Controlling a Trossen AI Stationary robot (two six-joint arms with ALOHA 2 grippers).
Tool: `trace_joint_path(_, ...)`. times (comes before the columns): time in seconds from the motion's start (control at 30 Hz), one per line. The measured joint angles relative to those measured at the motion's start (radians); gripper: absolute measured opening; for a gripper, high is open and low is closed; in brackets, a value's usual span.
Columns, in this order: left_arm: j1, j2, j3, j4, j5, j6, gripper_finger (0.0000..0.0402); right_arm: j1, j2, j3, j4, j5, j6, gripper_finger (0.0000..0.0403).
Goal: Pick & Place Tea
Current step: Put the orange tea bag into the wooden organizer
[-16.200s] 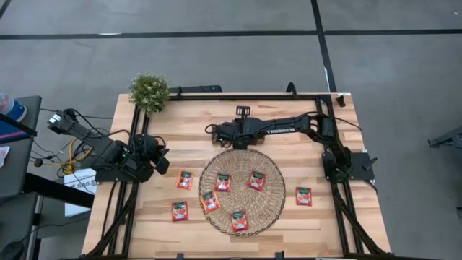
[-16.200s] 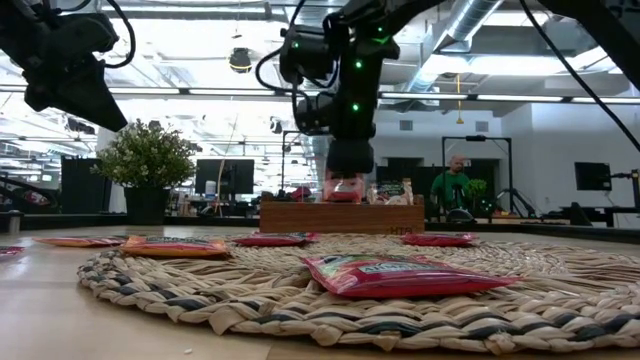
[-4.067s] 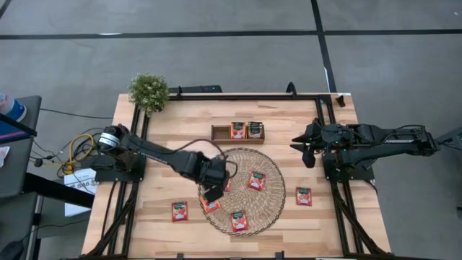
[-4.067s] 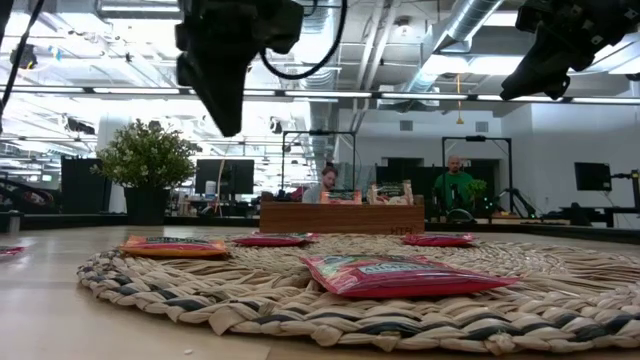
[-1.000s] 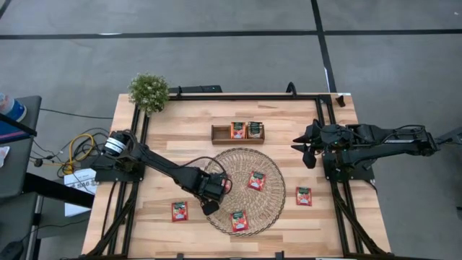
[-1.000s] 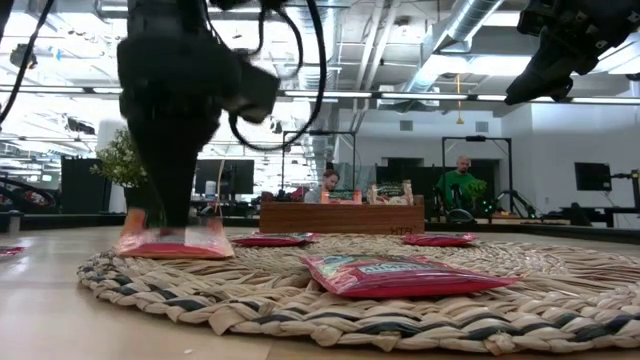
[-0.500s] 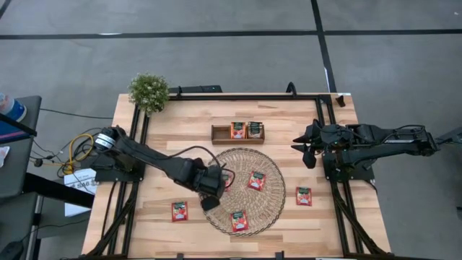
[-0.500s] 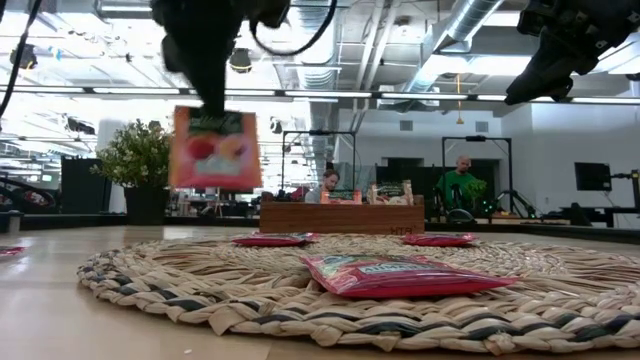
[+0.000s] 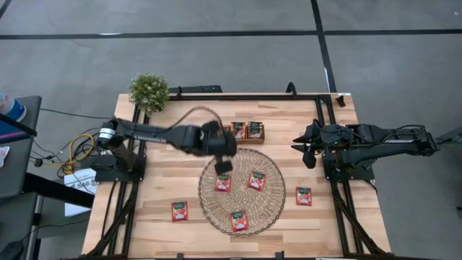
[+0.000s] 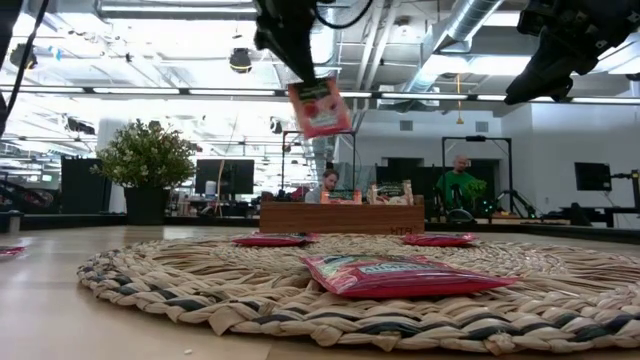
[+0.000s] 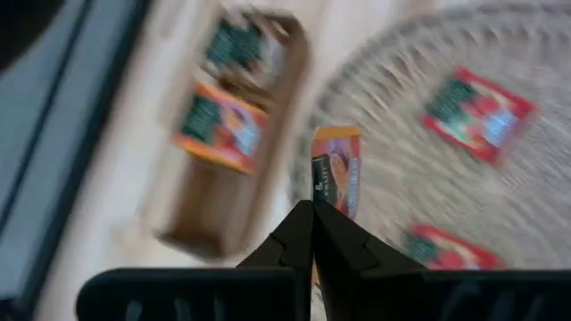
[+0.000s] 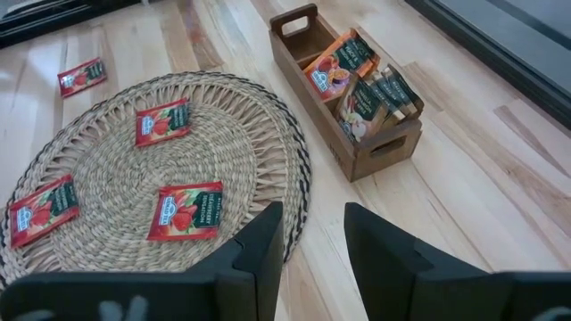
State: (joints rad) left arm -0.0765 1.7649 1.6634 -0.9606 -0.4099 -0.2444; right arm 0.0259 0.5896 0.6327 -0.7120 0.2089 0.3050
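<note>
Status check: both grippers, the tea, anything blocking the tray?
Left gripper shut on a tea sachet, held in the air near the wooden tray. Right gripper open, parked at table's right edge. Nothing seen in the way.

Even, bright overhead light, soft shadows; ceiling strip lights (image 10: 150,92) glare in the low view; the left wrist view is motion-blurred in the background, its wooden tray (image 11: 234,143) perhaps smeared; right wrist view sharp.
</note>
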Motion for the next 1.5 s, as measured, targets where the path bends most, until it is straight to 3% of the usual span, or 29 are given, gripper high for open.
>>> trace_joint_path(0.3,0.192,0.002,0.005,0.115,0.031,0.223,0.0,0.0,0.0,0.0,0.0,0.0,0.0,0.0113)
trace_joint_path(0.63,0.289,0.032,0.004,0.225,0.112,0.452,0.0,0.0,0.0,0.0,0.001,0.001,0.0,0.0113)
trace_joint_path(1.0,0.346,0.132,0.004,0.245,0.137,0.645,0.0,0.0,0.0,0.0,0.002,0.001,0.001,0.0113)
trace_joint_path(1.5,0.355,0.207,0.004,0.269,0.199,0.707,0.0,-0.002,0.007,0.0,0.007,0.002,0.036,0.0113)
